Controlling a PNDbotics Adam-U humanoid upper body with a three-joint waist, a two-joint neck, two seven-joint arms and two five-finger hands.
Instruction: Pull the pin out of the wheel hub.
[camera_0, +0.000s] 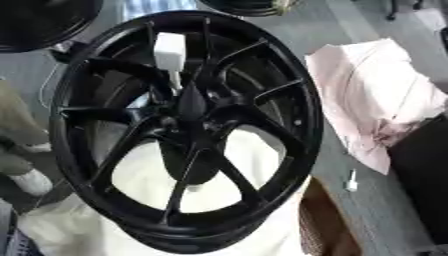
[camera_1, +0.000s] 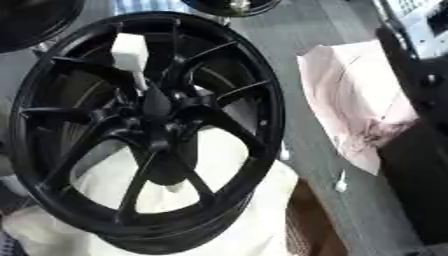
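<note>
Grey floor (camera_0: 376, 210) all round, workshop clutter at the edges. Biggest by far, filling most of both views: black wheel (camera_0: 175, 227), lying flat, spokes and hub face turned up toward the head camera, probably so that the centre lies open to a reach from above. Rests on a heaped white cloth (camera_0: 149, 182), showing through the lower spokes, likely there to cushion the rim. To the right, apart from the wheel, a crumpled pink cloth (camera_0: 376, 95) in a loose heap, seemingly just laid aside. Along the right edge of the right eye view, a dark shape (camera_1: 411, 85), perhaps an arm; cannot say for sure. No hand made out in either view, but left about half open, right nearly closed; cannot tell whether grasping anything. Parts of two more dark rims (camera_0: 35, 25) at the top, well clear. At the wheel's centre, hub (camera_0: 188, 117), black on black and hard to read. Just above it, pin (camera_0: 169, 49): a white block on a thin pale stem running down toward the hub, apparently still seated, head standing proud between the upper spokes and so offering something to grip. Task judged not yet done. Smallest, a white bit (camera_0: 351, 181) lying loose on the floor right of the wheel.
</note>
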